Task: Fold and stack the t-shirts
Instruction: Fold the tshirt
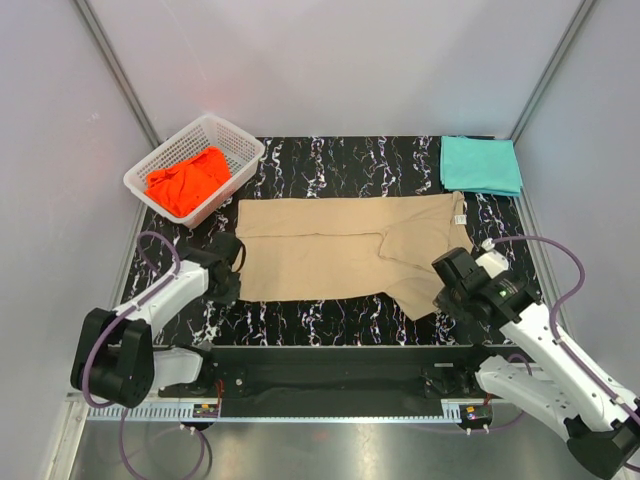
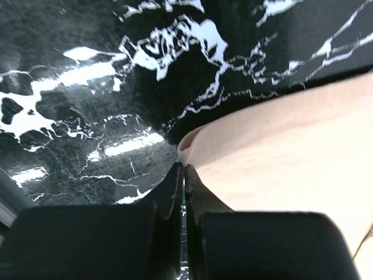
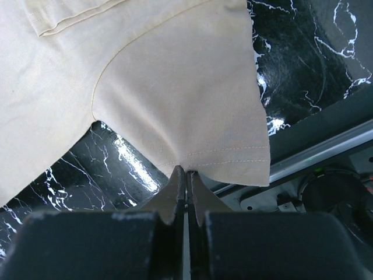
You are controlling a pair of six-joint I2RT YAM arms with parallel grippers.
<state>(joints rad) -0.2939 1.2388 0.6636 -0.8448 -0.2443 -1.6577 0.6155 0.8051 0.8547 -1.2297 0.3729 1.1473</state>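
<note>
The tan t-shirt (image 1: 340,250) lies spread across the middle of the black marble table (image 1: 330,155), its bottom hem to the left and its collar to the right. My left gripper (image 1: 228,282) is shut on the shirt's near left corner (image 2: 192,143). My right gripper (image 1: 440,298) is shut on the hem of the near sleeve (image 3: 192,116), lifted a little off the table. The teal t-shirt (image 1: 480,165) lies folded at the far right corner. The orange-red t-shirt (image 1: 188,180) is crumpled in the white basket (image 1: 240,145).
The white lattice basket stands at the far left corner of the table. The table's front edge and a metal rail (image 3: 315,154) run just under the held sleeve. Grey walls close in the sides and back.
</note>
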